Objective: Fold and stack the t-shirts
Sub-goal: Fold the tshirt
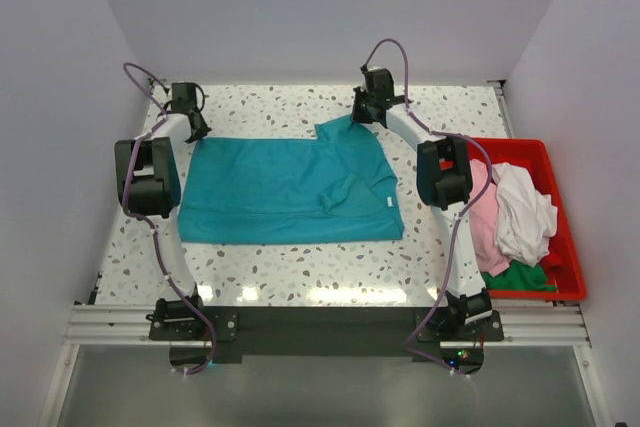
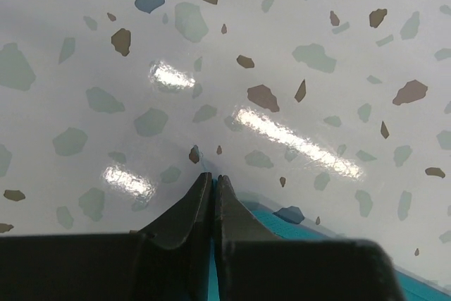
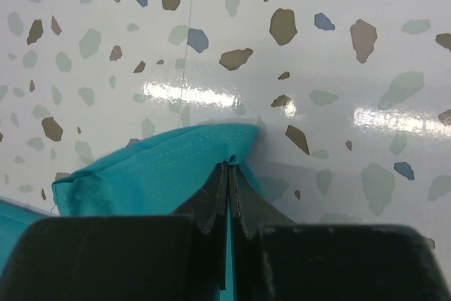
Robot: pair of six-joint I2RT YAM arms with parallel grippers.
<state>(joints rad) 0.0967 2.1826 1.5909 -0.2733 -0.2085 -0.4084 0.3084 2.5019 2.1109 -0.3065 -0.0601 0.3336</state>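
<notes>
The left gripper [image 2: 213,177] and right gripper [image 3: 229,167] pinch the 12 o'clock edge of the teal t-shirt [image 1: 290,192]. No fold seems finished yet; the other t-shirts [image 1: 520,217] wait at 3 o'clock.

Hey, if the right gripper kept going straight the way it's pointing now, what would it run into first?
The right gripper, fingers shut on the teal t-shirt at its folded edge, would push that cloth first, then likely the speckled table just beyond. How steeply it points is hard to judge.
</notes>
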